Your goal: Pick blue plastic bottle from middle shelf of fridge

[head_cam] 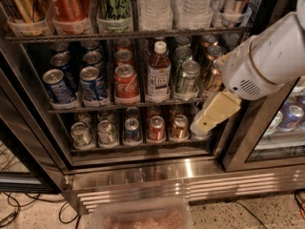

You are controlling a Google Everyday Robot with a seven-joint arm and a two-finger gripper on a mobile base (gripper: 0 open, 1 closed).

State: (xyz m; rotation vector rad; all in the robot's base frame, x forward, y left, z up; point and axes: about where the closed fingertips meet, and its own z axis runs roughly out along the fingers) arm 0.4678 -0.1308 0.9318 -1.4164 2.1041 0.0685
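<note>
My end effector (213, 114) hangs right of centre, before the fridge (157, 175); it is open. The blue plastic bottle (158, 71) stands mid-frame on the middle shelf (95, 109). Coming in slanted, I could topple the green can (187, 78) beside it.

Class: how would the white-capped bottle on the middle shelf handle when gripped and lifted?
The bottle looks full of dark drink, so probably heavy for its size. Tall and narrow, it may tip against neighbouring cans. The hand hangs lower right of it, apart.
</note>
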